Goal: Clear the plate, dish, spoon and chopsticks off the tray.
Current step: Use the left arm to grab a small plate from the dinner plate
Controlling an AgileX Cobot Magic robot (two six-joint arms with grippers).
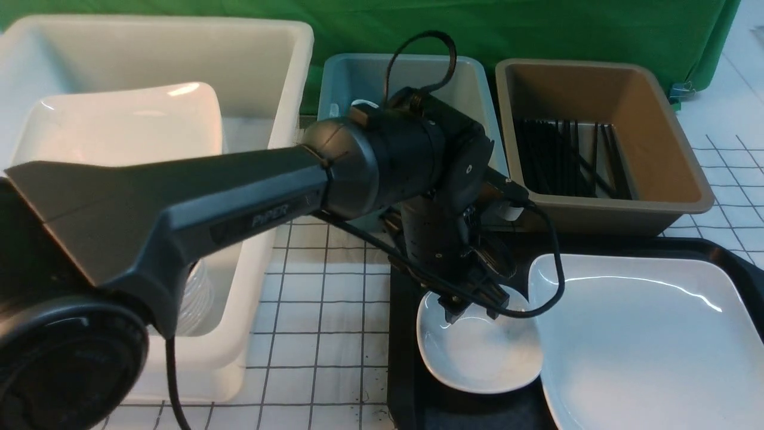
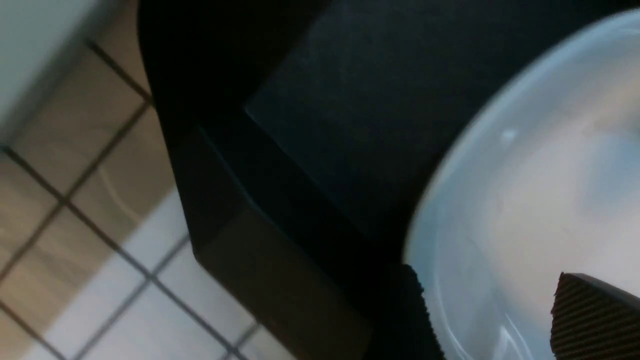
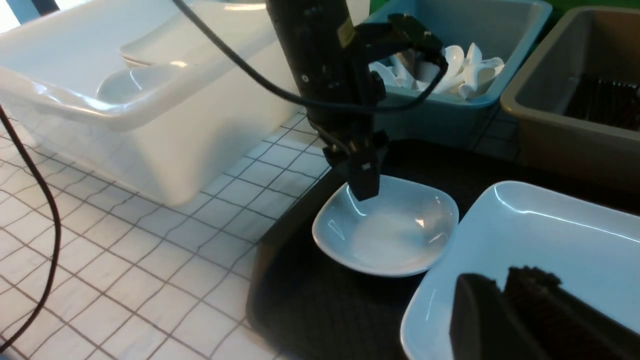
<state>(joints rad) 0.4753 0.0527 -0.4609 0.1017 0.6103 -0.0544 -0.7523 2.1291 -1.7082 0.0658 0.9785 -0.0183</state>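
Left gripper [image 1: 471,310]: jaws apart, straddling the rim of the dish [image 1: 477,355] at its 11 o'clock. In the left wrist view one ribbed pad [image 2: 595,320] hangs over the inside of the bowl, and the other sits outside the rim, over the tray [image 1: 403,358]. Not clamped, as far as I can see.

Right gripper [image 3: 500,277]: jaws close together with nothing between them, hovering off the near side of the plate [image 3: 550,235]. It is out of the front view.

The dish sits on the tray's near left part, at 9 o'clock of the plate. The two rims are just beside each other; I cannot tell whether they touch.

Handling (judgement): the dish looks like glazed ceramic. It should be stiff, light, slippery and prone to chipping. Pinch the free rim between 9 and 12 o'clock, away from the plate. Lift straight up before carrying, so the rims do not scrape.

Surroundings, on the gridded worktop [image 1: 322,310]:
- White tub [image 1: 262,119] at 9 o'clock of the tray, holding more white crockery [image 1: 119,128].
- Blue bin [image 1: 477,89] at 11 o'clock, with spoons [image 3: 450,70].
- Brown bin [image 1: 668,119] at 12 o'clock, with chopsticks [image 1: 561,158].

No spoon or chopsticks show on the visible part of the tray.

In the way: the tub's tall near wall, and the arm's cable [image 1: 558,269] looping over the plate's corner.
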